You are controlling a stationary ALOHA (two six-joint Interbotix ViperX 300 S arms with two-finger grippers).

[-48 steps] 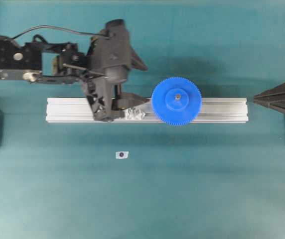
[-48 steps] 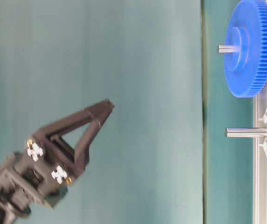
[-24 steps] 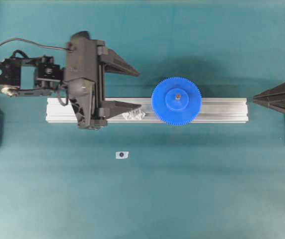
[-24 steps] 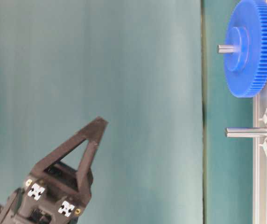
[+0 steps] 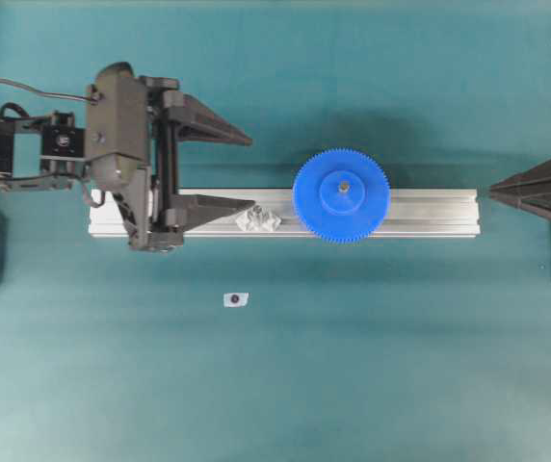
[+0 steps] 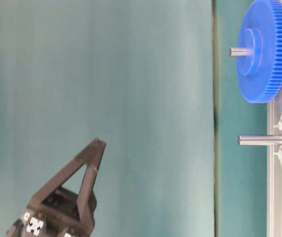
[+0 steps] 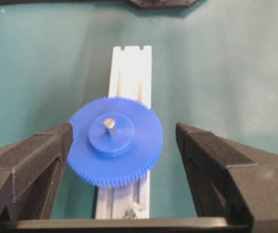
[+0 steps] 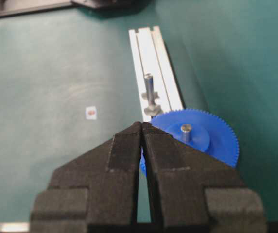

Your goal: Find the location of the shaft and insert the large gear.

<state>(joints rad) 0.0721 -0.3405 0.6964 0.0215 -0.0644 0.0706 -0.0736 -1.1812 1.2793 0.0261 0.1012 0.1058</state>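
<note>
The large gear (image 5: 341, 219) lies flat on the rail, seated on the shaft (image 5: 343, 186), whose tip pokes up through the hub. Both also show in the table-level view, the gear (image 6: 264, 74) and the shaft (image 6: 238, 51), and in both wrist views. My left gripper (image 5: 252, 173) is open and empty, left of the gear and clear of it. In the left wrist view (image 7: 124, 130) the gear (image 7: 129, 162) and shaft (image 7: 109, 125) show between its fingers, farther off. My right gripper (image 5: 493, 192) is shut and empty at the right edge, its tips (image 8: 142, 125) pointing at the gear (image 8: 219, 141).
The aluminium rail (image 5: 430, 214) runs left to right mid-table. A shorter bare pin with clear mounts (image 5: 258, 219) stands on it between my left gripper and the gear, and also shows from table level (image 6: 262, 140). A small white sticker (image 5: 236, 299) lies in front.
My left gripper has drawn back to the left, away from the gear, and stayed open. The gear, the shaft and the right gripper have not moved.
</note>
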